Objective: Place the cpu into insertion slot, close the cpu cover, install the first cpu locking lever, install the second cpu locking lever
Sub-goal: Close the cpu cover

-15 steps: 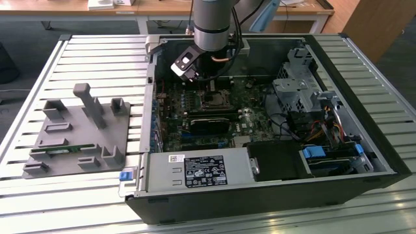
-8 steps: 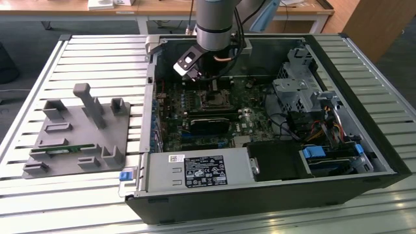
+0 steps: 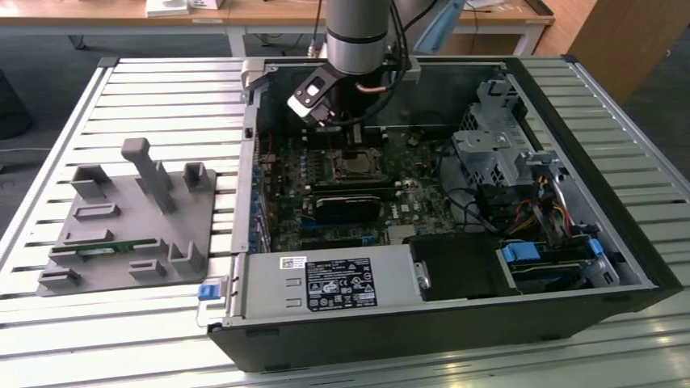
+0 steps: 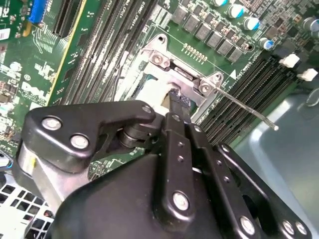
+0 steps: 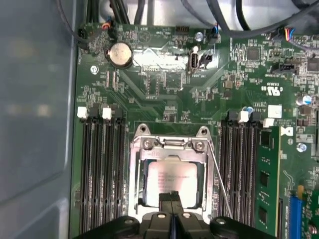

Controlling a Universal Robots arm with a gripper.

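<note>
Gripper [image 5: 172,198] low over cpu [image 5: 169,174], jaws pinched together empty, cover [image 5: 135,172] down around cpu, lever [image 5: 220,177] slanting loose beside cover, grey rack [image 3: 124,218] at 9 o'clock of case [image 3: 431,333] in exterior view

Even, soft light lies over my workspace; the cpu [image 5: 169,174] glares pale beneath my dark gripper [image 5: 172,196], and the motherboard [image 3: 421,202] sits shaded inside the case [image 3: 431,331].

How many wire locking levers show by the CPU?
2: a thin silvery wire lever on each side of the square silvery cpu cover.
</note>
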